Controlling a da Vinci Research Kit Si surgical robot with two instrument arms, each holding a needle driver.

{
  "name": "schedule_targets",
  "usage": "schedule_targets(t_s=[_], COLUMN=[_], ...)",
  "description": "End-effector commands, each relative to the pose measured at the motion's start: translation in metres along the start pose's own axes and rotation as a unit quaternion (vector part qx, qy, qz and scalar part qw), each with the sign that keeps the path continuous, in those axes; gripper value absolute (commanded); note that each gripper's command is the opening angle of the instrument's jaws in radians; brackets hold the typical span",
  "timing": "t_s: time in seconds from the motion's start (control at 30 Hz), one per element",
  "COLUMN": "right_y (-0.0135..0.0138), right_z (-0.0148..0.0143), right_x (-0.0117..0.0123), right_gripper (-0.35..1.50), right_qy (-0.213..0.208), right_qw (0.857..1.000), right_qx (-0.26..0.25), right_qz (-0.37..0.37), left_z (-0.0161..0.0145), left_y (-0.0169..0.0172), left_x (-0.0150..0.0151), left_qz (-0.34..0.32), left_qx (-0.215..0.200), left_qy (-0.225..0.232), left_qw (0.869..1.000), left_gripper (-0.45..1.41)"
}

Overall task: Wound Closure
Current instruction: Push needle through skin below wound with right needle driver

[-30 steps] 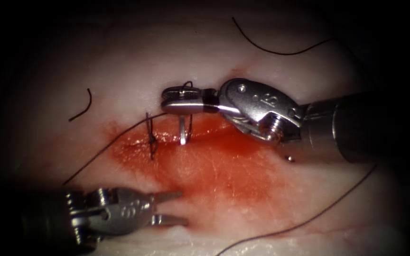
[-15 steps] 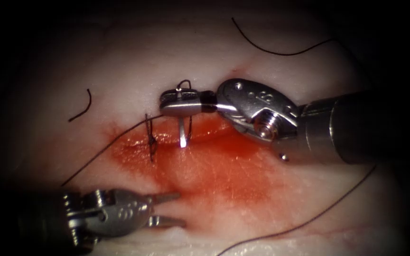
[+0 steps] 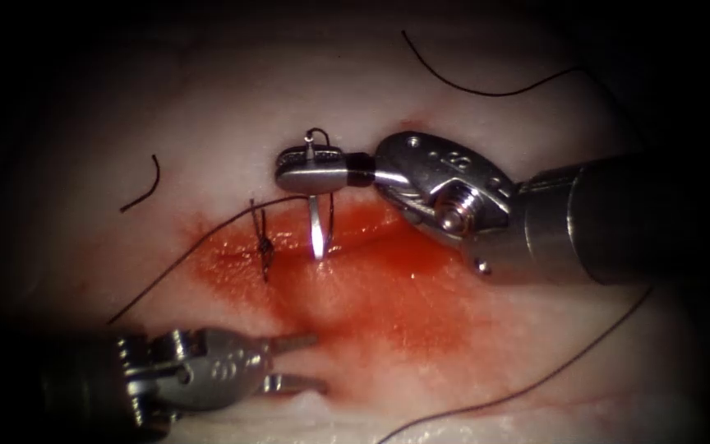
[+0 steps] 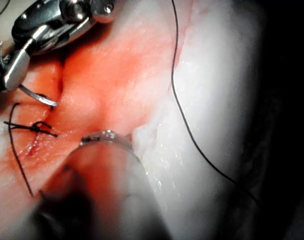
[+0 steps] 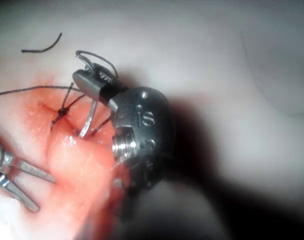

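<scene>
At the upper left of the endoscope frame a cut end of thread (image 3: 143, 186) lay loose on the tissue (image 3: 232, 107). Low on the left, the left hand (image 3: 299, 362) sat with its jaws apart, holding nothing, just below the red fluid (image 3: 371, 296). A little right and higher, a tied stitch (image 3: 264, 244) crossed the left end of the cut (image 3: 355, 234), its thread (image 3: 174, 267) trailing down and left. Just right of that stitch the needle (image 3: 315, 230) hung nearly upright, its point down at the cut and its lower stretch bare against the red; whether the tip had entered, I couldn't tell. The right hand (image 3: 312, 170), reaching in from the right, was clamped on the needle near its tail end, where a small thread loop stood up. Further right, more thread ran across the lower right tissue.
</scene>
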Motion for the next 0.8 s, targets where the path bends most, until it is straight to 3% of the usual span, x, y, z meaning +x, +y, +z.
schedule_targets(t_s=[0.03, 0.33, 0.8], right_y=[-0.0001, -0.0012, -0.0045], right_z=[0.0008, 0.001, 0.0004], right_x=[-0.0007, -0.0014, -0.0037], right_gripper=[-0.35, -0.35, -0.35], right_qy=[0.0, -0.006, -0.015], right_qw=[1.0, 0.997, 0.994], right_qx=[0.001, 0.009, 0.014], right_qz=[0.011, 0.079, 0.109], left_z=[0.0007, 0.0006, 0.0003], left_y=[0.0, -0.0002, -0.0004], left_x=[0.0001, 0.0002, 0.0], left_qz=[0.0, 0.0, -0.002], left_qx=[-0.001, -0.002, -0.005], left_qy=[0.0, 0.001, 0.001], left_qw=[1.0, 1.0, 1.0], left_gripper=[0.15, 0.15, 0.15])
